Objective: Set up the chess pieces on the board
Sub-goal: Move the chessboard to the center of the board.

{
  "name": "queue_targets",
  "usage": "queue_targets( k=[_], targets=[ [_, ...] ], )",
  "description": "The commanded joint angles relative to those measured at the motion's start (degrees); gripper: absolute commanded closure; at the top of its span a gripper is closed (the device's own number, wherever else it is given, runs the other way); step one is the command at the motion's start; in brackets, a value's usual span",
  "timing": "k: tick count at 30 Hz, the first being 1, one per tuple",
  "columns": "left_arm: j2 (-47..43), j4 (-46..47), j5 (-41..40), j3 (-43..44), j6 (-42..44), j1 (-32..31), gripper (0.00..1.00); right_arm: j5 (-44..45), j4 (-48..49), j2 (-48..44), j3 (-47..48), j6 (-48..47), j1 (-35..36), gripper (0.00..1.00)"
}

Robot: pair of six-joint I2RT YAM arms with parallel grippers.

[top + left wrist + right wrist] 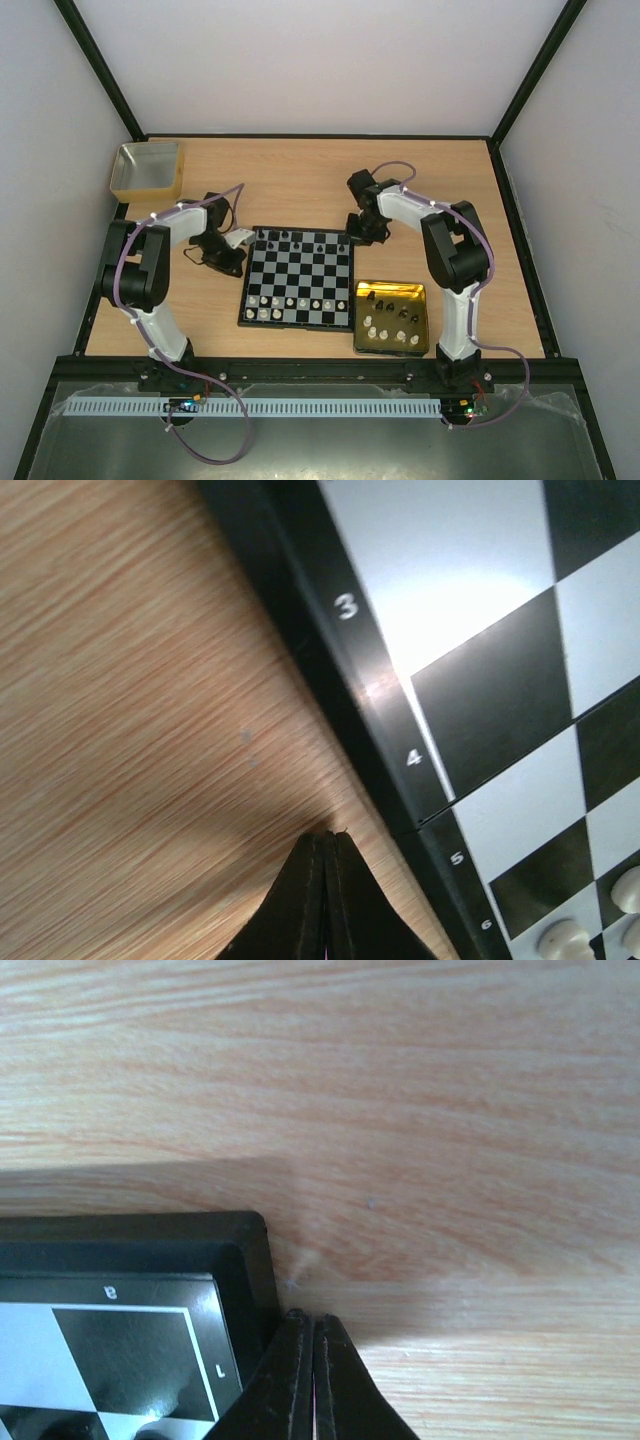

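The board (298, 278) lies at the table's centre. Several black chess pieces (300, 238) stand along its far row and several white ones (290, 302) along its near rows. More black and white pieces (392, 320) lie in the gold tray. My left gripper (243, 240) is shut and empty, with its tip (328, 835) low over the wood beside the board's left border (385, 695). My right gripper (360, 234) is shut and empty, with its tip (312, 1318) against the board's far right corner (245, 1235). White pieces (565, 938) show in the left wrist view.
The gold tray (420, 345) sits to the right of the board near the front edge. A yellowish square box (148, 168) stands at the far left corner. Black frame posts and white walls enclose the table.
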Motion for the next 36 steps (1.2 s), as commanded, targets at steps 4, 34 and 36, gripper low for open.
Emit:
queue_targets(
  k=[4,34,36],
  targets=[
    [2.8,-1.8,1.3,-0.2,1.3,-1.5,0.98,-0.9,-2.7,3.6,4.9,-1.3,-0.2,0.98],
    [-12.8,-12.1,-9.0,9.4,1.4,3.3,0.05,11.7,-6.0,-29.3,-9.6,-0.7,-0.2,0.44],
    [-13.9,-13.3,-9.4,10.3,1.0,3.3,0.01,12.6,-6.3,-33.2,-12.0,-0.8,-0.1,0.44]
  ],
)
